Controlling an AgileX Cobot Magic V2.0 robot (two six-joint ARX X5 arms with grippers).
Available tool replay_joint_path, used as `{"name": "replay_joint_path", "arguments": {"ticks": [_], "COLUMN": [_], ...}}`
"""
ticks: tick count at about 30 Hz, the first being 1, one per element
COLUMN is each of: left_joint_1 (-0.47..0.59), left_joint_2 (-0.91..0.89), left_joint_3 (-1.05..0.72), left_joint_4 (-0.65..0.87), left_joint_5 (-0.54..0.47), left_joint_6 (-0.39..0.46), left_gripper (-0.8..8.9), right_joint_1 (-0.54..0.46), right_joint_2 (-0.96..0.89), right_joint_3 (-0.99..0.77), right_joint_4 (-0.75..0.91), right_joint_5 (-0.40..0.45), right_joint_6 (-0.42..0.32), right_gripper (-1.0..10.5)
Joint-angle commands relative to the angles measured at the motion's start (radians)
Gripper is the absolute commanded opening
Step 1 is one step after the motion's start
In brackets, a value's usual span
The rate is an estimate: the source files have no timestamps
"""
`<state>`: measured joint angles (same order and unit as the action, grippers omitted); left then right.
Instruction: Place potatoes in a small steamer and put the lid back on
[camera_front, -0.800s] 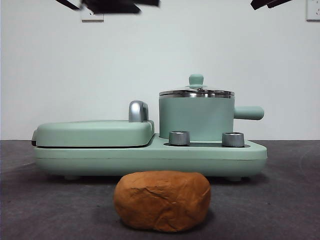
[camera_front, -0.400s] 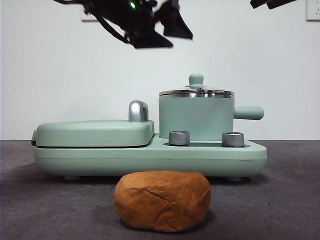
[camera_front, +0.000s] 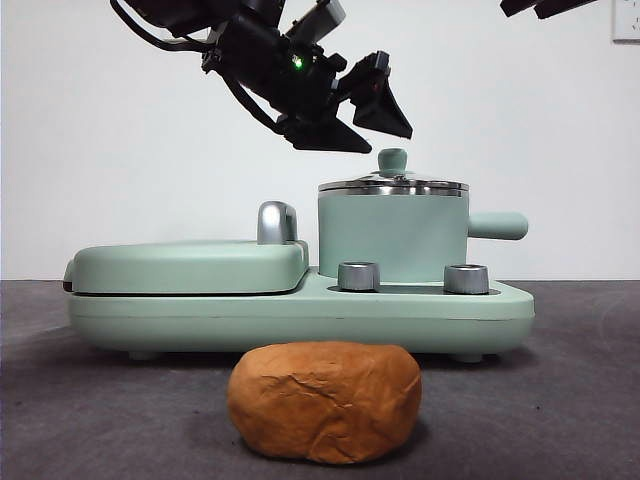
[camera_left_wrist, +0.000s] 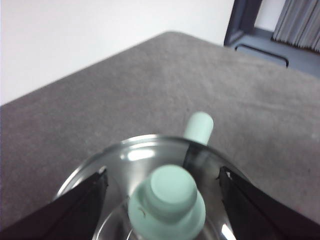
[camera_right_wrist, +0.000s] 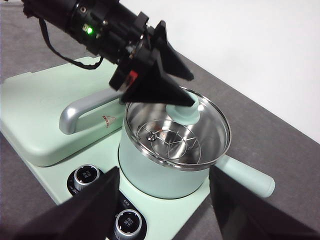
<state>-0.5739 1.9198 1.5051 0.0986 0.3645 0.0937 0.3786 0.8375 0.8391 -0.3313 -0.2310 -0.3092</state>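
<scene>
The potato (camera_front: 323, 400), an orange-brown wrinkled lump, lies on the table in front of the appliance. The mint-green steamer (camera_front: 392, 235) stands on the base's right side with the glass lid (camera_front: 392, 185) on it. My left gripper (camera_front: 372, 122) hangs open just above and left of the lid's knob (camera_front: 392, 160). In the left wrist view the knob (camera_left_wrist: 167, 200) sits between the spread jaws of the left gripper (camera_left_wrist: 162, 175). The right wrist view shows the left gripper (camera_right_wrist: 160, 85) over the lid (camera_right_wrist: 177, 132). My right gripper (camera_right_wrist: 165, 172) is open and empty, high above the steamer.
The flat mint-green griddle cover (camera_front: 190, 265) with a chrome handle (camera_front: 277, 222) is left of the steamer. Two steel dials (camera_front: 358, 276) (camera_front: 466, 278) sit on the base (camera_front: 300, 315). The steamer's side handle (camera_front: 498, 225) points right. The right arm shows as a black tip (camera_front: 535, 8).
My left arm has come down from the top edge and moved right, from above the griddle to just over the lid's knob. The potato, steamer and lid have not moved.
</scene>
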Motion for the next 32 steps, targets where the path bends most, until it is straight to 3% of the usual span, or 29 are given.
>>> {"name": "replay_joint_path", "arguments": {"ticks": [1,4,19,27,32], "left_joint_1": [-0.01,-0.014,-0.018,-0.018,-0.018], "left_joint_2": [0.023,0.039,0.086,0.086,0.086], "left_joint_3": [0.026,0.026,0.026,0.026,0.026], "left_joint_4": [0.005,0.002,0.009,0.073,0.074], "left_joint_5": [0.0,-0.001,-0.001,-0.001,-0.001], "left_joint_6": [0.098,0.155,0.148,0.122,0.122], "left_gripper": [3.61,3.61,3.6,2.92,1.55], "right_joint_1": [0.004,0.004,0.004,0.004,0.004], "right_joint_2": [0.004,0.004,0.004,0.004,0.004], "right_joint_3": [0.018,0.018,0.018,0.018,0.018], "right_joint_4": [0.01,0.01,0.016,0.016,0.016], "right_joint_5": [0.004,0.004,0.004,0.004,0.004], "right_joint_6": [0.015,0.015,0.015,0.014,0.014], "right_gripper": [2.8,2.8,2.8,2.8,2.8]}}
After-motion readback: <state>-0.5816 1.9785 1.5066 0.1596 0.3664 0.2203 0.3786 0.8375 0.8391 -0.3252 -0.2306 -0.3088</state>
